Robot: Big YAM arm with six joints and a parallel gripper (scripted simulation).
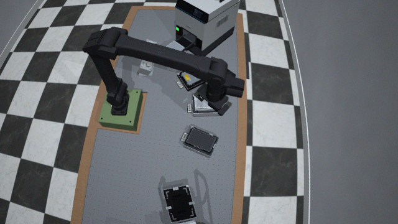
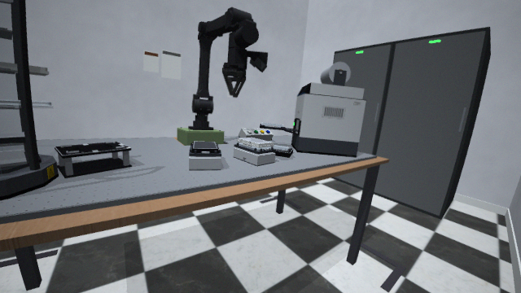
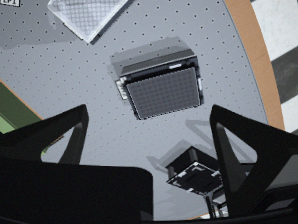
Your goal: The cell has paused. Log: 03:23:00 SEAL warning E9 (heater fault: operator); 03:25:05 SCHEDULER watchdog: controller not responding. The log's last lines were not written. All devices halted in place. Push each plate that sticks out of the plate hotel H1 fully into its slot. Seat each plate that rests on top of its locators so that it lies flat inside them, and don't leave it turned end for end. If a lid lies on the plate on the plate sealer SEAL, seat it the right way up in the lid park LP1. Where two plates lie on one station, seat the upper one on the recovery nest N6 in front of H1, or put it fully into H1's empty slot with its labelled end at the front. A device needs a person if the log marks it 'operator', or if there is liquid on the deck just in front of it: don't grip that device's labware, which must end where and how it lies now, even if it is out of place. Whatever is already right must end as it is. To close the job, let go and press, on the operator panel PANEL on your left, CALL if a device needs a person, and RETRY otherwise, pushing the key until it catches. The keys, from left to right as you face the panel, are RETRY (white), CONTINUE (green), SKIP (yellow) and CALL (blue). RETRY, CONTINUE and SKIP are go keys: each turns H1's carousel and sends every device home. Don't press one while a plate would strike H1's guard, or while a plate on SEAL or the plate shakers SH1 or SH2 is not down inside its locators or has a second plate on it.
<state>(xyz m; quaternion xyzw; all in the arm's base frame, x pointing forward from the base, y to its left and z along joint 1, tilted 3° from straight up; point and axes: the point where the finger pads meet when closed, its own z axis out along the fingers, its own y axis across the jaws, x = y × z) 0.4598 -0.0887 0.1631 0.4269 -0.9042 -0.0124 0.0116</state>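
Note:
My gripper (image 2: 234,89) is open and empty, high above the table; in the top view it hangs (image 1: 214,104) over a clear plate (image 1: 202,107) on a white shaker base. A dark plate (image 1: 200,139) lies on a second shaker base further along; it sits between my open fingers in the wrist view (image 3: 164,87), far below them. The black recovery nest (image 1: 180,203) stands empty. The sealer (image 1: 205,18) has a plate (image 1: 175,45) on its tray.
The lid park (image 1: 189,80) is empty and dark, with a yellow mark. The operator panel (image 2: 253,133) with coloured keys stands near the sealer. The plate hotel's black column (image 2: 22,102) rises at the far left. The panel's near end (image 1: 145,68) sits under my arm.

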